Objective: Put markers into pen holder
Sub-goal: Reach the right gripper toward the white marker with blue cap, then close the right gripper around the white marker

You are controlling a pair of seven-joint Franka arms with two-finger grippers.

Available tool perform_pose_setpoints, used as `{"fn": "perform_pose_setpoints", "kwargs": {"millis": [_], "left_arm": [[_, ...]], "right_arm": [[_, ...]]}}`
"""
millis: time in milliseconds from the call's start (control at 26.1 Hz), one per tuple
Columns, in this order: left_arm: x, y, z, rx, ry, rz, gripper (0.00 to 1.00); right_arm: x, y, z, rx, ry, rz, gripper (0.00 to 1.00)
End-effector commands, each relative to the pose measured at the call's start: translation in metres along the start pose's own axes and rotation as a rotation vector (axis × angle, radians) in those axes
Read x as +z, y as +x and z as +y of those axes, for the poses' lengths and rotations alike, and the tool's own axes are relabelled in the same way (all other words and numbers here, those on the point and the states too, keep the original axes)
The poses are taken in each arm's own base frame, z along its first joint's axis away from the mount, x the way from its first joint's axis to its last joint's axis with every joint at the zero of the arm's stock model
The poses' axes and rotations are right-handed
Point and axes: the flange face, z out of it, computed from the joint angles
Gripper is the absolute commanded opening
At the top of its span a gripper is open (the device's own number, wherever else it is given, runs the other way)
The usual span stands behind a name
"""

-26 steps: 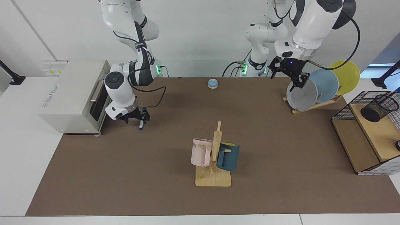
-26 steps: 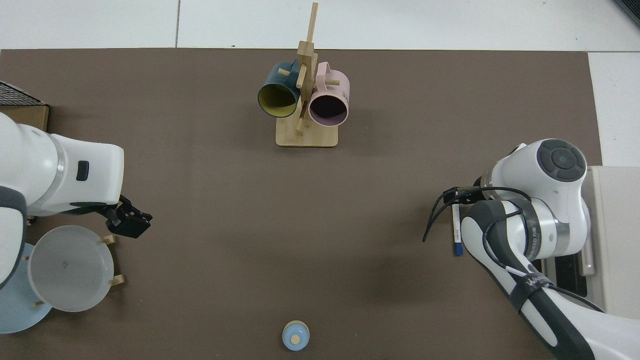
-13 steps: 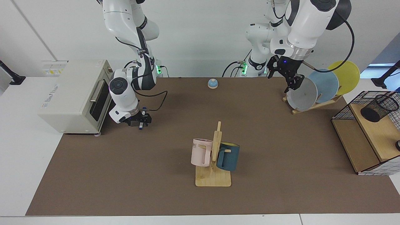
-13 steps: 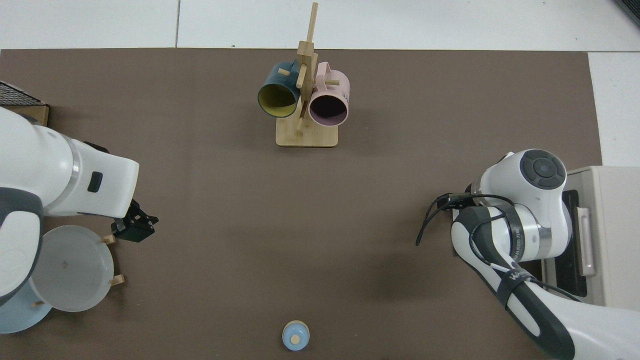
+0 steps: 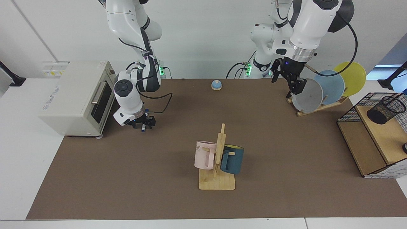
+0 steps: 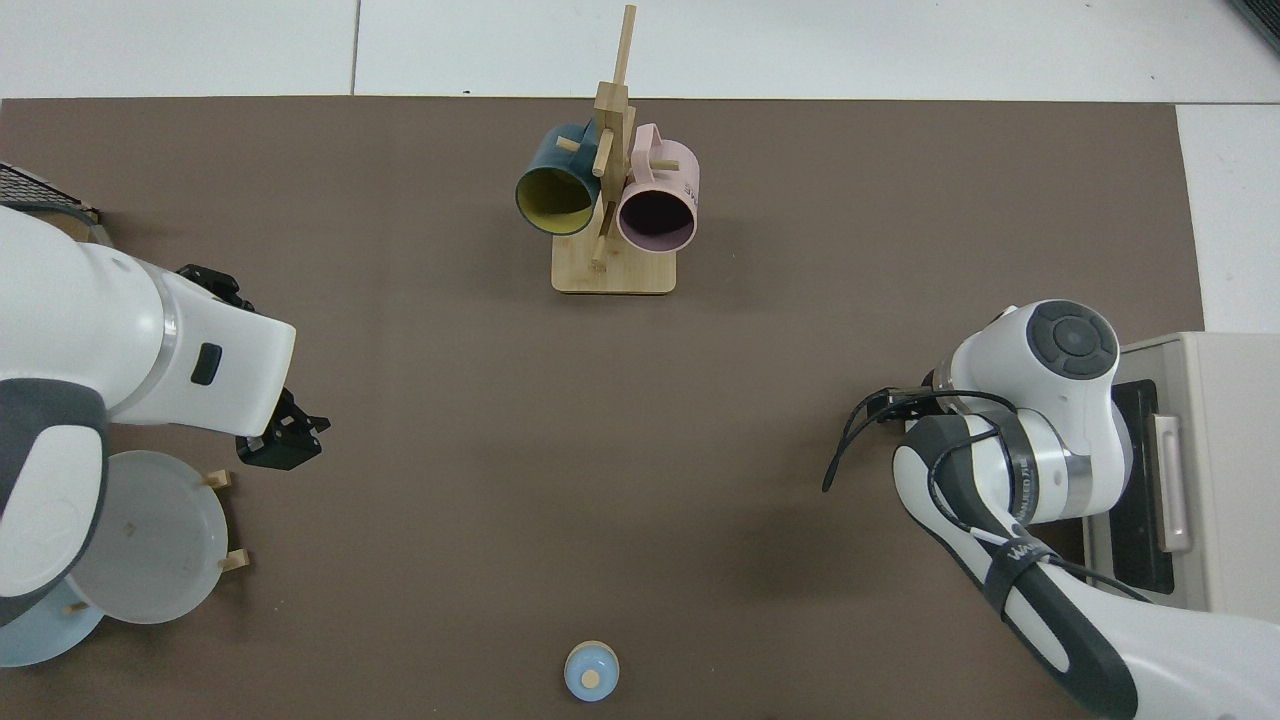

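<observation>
Though nothing near the camera is in play, the wooden mug stand with its 2 mugs sits at the front of the brown mat, between the marker's side of the table and the holder's. Further back, beside the toaster oven, the right gripper is low over the mat with its fingers still wide open around the marker, whose blue end pokes out below them; in the top view the arm hides it. Well apart, at the far side of the table, the pen holder stands upright on the wood-and-wire shelf.

The likely trouble is the long carry: the marker is slim, so a shallow pinch could let it swivel or slip, and a low path might clip the stand. The narrow mouth leaves little margin.

At the back, the left gripper waits by the plate rack, fingers spread and empty; it could obstruct a crossing arm.
</observation>
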Motion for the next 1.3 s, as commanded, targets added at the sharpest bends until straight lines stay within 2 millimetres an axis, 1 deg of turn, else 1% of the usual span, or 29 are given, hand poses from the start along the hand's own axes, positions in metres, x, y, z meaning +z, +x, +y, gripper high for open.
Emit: {"fn": "perform_pose_setpoints", "kwargs": {"millis": [0, 115, 345, 576, 691, 806, 844, 959, 1267], "left_arm": [[0.004, -0.002, 0.002, 0.026, 0.009, 0.002, 1.0], [0.004, -0.003, 0.001, 0.024, 0.01, 0.003, 1.0], [0.004, -0.002, 0.002, 0.024, 0.007, 0.002, 1.0], [0.006, -0.002, 0.003, 0.028, 0.003, 0.002, 1.0], [0.007, -0.002, 0.003, 0.028, 0.003, 0.002, 1.0], [0.007, -0.002, 0.002, 0.028, 0.004, 0.003, 1.0], [0.007, -0.002, 0.002, 0.028, 0.004, 0.003, 1.0], [0.007, -0.002, 0.002, 0.028, 0.004, 0.003, 1.0], [0.007, -0.003, 0.002, 0.027, 0.003, 0.002, 1.0]], "right_arm": [[0.003, 0.001, 0.002, 0.026, 0.011, 0.017, 0.69], [0.002, 0.001, 0.003, 0.026, 0.012, 0.018, 0.65], [0.002, 0.002, 0.004, 0.032, 0.011, 0.018, 0.55], [0.002, 0.002, 0.005, 0.032, 0.011, 0.018, 0.47], [0.002, 0.003, 0.004, 0.029, 0.011, 0.02, 0.4], [0.002, 0.003, 0.004, 0.03, 0.012, 0.018, 0.25], [0.001, 0.004, 0.005, 0.031, 0.013, 0.019, 0.17], [0.001, 0.005, 0.004, 0.03, 0.012, 0.02, 0.01], [-0.004, 0.011, 0.002, 0.068, 0.054, 0.012, 0.0]]}}
